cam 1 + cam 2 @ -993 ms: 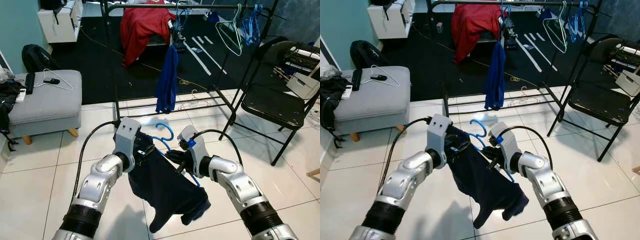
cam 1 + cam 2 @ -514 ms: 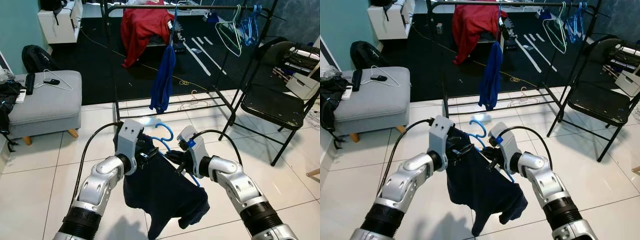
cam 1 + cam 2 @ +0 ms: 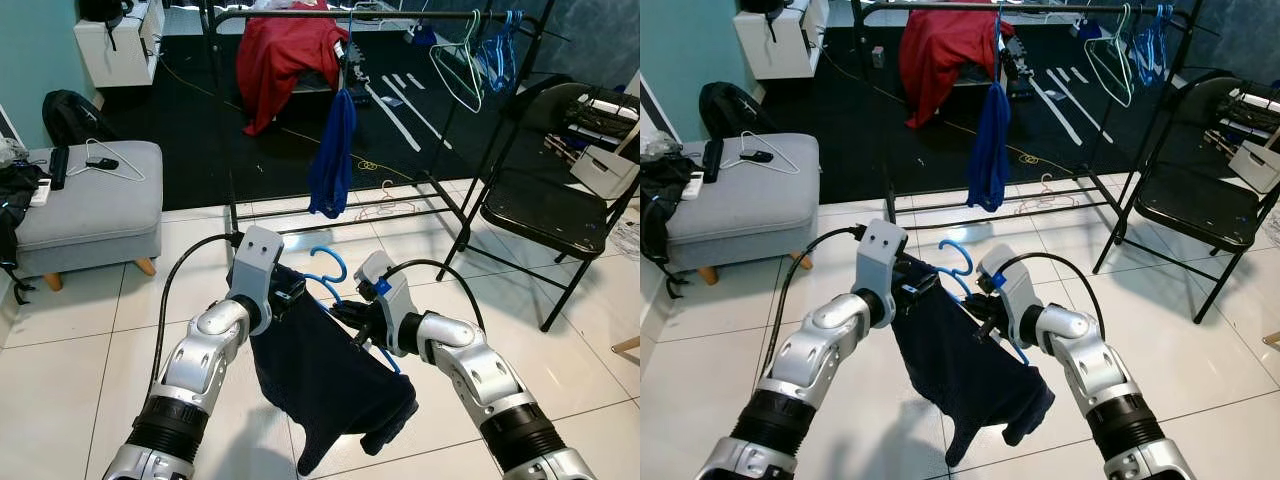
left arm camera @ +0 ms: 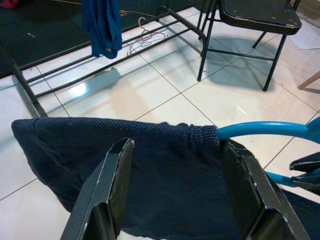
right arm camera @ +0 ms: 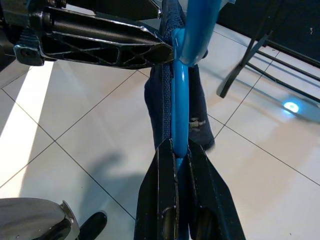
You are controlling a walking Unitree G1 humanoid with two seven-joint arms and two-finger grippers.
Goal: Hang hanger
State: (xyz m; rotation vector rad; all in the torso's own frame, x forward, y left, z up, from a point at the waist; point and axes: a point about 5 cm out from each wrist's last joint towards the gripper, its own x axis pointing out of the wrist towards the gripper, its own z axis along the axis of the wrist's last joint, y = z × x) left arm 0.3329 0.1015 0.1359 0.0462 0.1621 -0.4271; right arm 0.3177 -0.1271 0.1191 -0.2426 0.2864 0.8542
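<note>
Garment [image 3: 330, 370] on hanger [image 3: 327, 268], rack [image 3: 340, 14] beyond.

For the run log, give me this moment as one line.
stage: hanger not yet hung | right gripper: shut on blue hanger | left gripper: open, astride navy garment on hanger | clothes rack: ahead

My black-fingered right gripper [image 5: 176, 165] pinches a bright blue plastic hanger [image 3: 328, 266] draped with a dark navy knitted garment [image 3: 325, 370], above glossy white floor tiles [image 3: 70, 330].
</note>
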